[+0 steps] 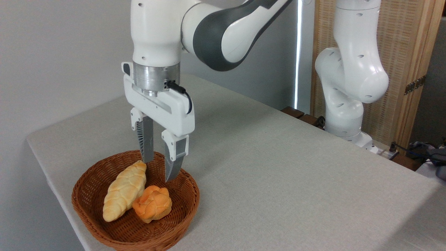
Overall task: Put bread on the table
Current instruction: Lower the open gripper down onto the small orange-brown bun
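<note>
The bread (152, 204), a small round orange-golden bun with a knotted top, lies in the brown wicker basket (90, 219) at the front left of the grey cloth table (278, 167). It leans against a longer pale-yellow braided loaf (124, 190). My gripper (158, 170) hangs open over the basket's back half, fingers pointing down, just above and behind the bun and touching nothing. Its left fingertip sits near the far end of the braided loaf.
The arm's white base (348, 104) stands at the table's back right edge, with cables and dark objects (425, 153) beyond it. A wooden screen (400, 69) rises behind. The table's left edge runs close to the basket.
</note>
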You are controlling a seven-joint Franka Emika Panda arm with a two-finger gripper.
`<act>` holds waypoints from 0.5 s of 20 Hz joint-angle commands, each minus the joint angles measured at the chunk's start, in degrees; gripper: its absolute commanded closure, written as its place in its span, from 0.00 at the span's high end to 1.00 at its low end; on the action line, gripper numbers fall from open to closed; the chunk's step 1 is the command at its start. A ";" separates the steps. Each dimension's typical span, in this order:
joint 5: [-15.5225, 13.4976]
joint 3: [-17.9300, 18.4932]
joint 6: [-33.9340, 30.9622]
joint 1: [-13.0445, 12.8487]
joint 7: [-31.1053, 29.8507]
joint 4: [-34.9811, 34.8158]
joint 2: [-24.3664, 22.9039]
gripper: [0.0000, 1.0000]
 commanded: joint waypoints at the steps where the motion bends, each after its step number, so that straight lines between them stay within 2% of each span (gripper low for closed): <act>1: 0.96 0.49 4.40 -0.31 -0.06 1.10 2.82 1.00; 4: 1.04 0.49 5.11 -0.31 0.03 1.02 3.79 1.00; 7: 2.71 0.49 6.07 -0.22 0.03 1.02 4.93 1.00; 10: 2.98 0.49 6.61 -0.22 -0.06 1.02 6.25 1.00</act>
